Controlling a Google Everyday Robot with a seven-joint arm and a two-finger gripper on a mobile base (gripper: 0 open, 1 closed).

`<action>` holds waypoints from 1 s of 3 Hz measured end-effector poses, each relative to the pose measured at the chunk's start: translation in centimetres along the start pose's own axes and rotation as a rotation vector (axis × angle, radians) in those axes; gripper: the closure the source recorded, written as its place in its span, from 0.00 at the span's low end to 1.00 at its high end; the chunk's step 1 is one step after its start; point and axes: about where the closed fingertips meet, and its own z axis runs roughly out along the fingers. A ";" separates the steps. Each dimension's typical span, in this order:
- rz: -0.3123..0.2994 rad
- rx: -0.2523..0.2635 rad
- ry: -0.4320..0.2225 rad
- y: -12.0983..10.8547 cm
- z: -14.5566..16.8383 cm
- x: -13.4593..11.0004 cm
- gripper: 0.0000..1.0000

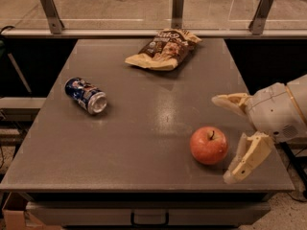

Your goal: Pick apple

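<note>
The round red-orange apple with yellowish patches and a short dark stem (208, 145) sits upright on the near right part of the flat grey matte table (144, 143), close to its front edge. Its skin is smooth and faintly glossy, with the stem rising from a shallow dip on top. Just to its right is the cream-coloured plastic two-finger gripper (221, 139), reaching in from the right edge on a rounded white wrist. Its blunt, wedge-shaped fingers (249, 157) are spread wide and hold nothing: one lies behind and to the right of the apple, the other just beside its near right side, its tip down by the table's front edge. That finger does not touch the fruit. Nothing lies between the apple and the fingers. Well apart on the left, a blue and silver metal soda can (86, 96) lies on its side, its shiny end turned toward the front. At the far middle lies a crumpled brown and tan foil snack bag (163, 49), flattened and wrinkled. Behind the table runs a glass panel held by upright grey metal brackets (178, 8).
</note>
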 end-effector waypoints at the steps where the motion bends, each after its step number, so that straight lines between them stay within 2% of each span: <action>1: -0.012 -0.020 -0.066 0.5 2.2 0.5 0.16; 2: -0.015 -0.024 -0.104 0.6 3.4 0.8 0.37; 3: -0.033 -0.019 -0.145 -0.1 3.5 0.7 0.67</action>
